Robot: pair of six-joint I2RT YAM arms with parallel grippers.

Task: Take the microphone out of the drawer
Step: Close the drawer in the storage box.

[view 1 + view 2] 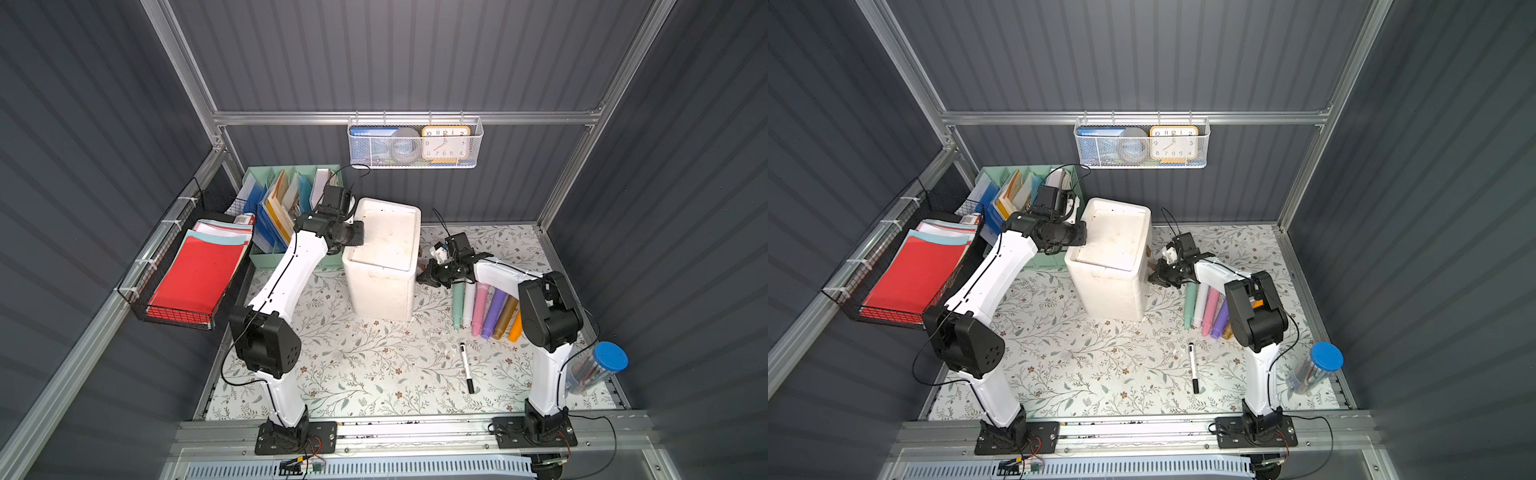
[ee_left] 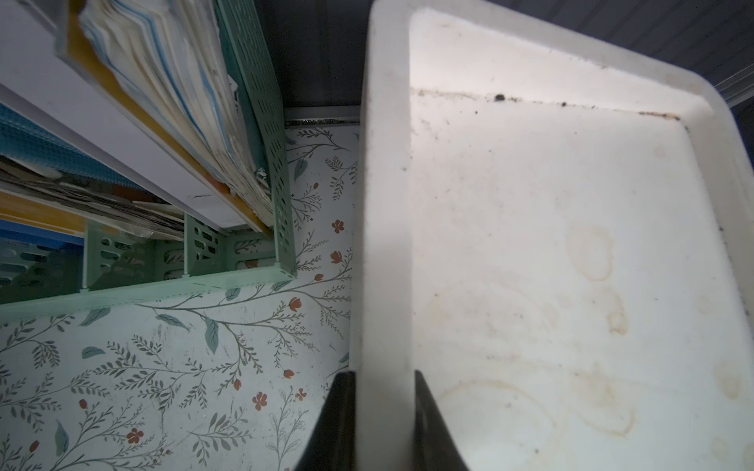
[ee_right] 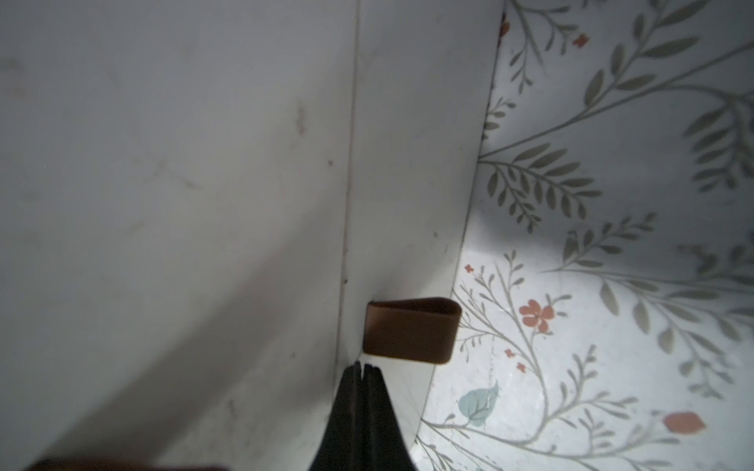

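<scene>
A white drawer unit [image 1: 382, 266] [image 1: 1113, 257] stands in the middle of the floral mat. The microphone is hidden. My left gripper [image 2: 385, 373] [image 1: 359, 232] is shut on the unit's raised top rim [image 2: 385, 204], one finger outside it and one inside. At the unit's right face [image 3: 204, 163] a brown pull tab [image 3: 412, 330] [image 1: 1148, 251] sticks out beside a narrow seam. My right gripper [image 3: 363, 365] [image 1: 422, 276] is shut with its tips pressed together. It holds nothing and sits just short of the tab, close against the white face.
A green file organizer [image 1: 291, 199] stands left of the unit, close to the left arm. A wire basket of red paper [image 1: 195, 274] hangs on the left wall. Coloured markers [image 1: 486, 311] lie under the right arm. Nearer the front are a white pen with a black cap [image 1: 466, 368] and a blue-lidded tube [image 1: 598, 368].
</scene>
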